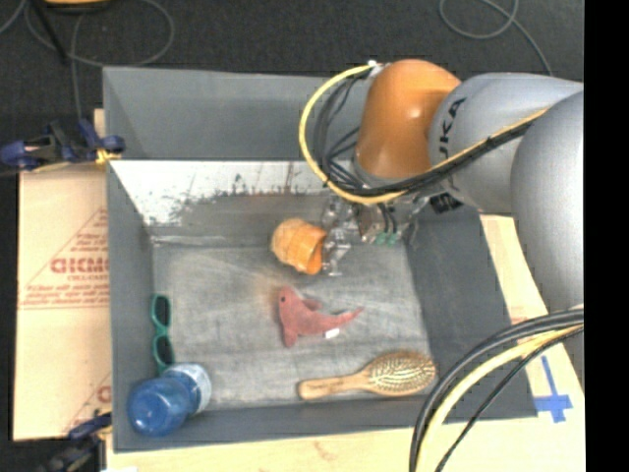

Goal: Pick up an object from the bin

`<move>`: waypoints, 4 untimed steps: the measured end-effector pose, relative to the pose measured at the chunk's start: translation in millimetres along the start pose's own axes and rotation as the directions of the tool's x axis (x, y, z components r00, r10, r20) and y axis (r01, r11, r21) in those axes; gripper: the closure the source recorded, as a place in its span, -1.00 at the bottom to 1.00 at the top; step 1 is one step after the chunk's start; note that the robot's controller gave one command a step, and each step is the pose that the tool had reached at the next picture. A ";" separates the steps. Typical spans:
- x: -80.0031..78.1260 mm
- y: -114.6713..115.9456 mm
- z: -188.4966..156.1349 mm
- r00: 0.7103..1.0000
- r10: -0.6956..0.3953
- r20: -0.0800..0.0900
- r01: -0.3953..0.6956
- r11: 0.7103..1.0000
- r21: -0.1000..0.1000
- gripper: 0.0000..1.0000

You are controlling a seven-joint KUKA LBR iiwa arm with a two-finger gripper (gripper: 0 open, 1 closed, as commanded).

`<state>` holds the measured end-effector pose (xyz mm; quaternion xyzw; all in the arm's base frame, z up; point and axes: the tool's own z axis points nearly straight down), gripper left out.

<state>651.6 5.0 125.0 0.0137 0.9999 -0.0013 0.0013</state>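
Observation:
My gripper (335, 251) hangs low near the back of the bin, under the arm's orange cover. An orange ridged, cup-like thing (298, 245) lies right against its left side, touching or slightly overlapping it. Whether that thing is gripped is not visible. A red soft toy shaped like a fish (305, 318) lies on the bin floor a short way in front of the gripper, apart from it.
A wooden hairbrush (369, 377) lies along the front right of the bin. A blue bottle (167, 398) sits in the front left corner, with green sunglasses (159, 327) along the left wall. The arm enters from the right, with cables looped round its wrist.

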 end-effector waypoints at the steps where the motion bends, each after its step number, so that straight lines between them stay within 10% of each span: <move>1: -1.1 -0.3 -12.5 1.000 0.000 0.004 0.000 1.000 0.000 1.00; 4: -0.3 -2.2 -37.3 1.000 0.001 -0.004 -0.001 1.000 0.000 1.00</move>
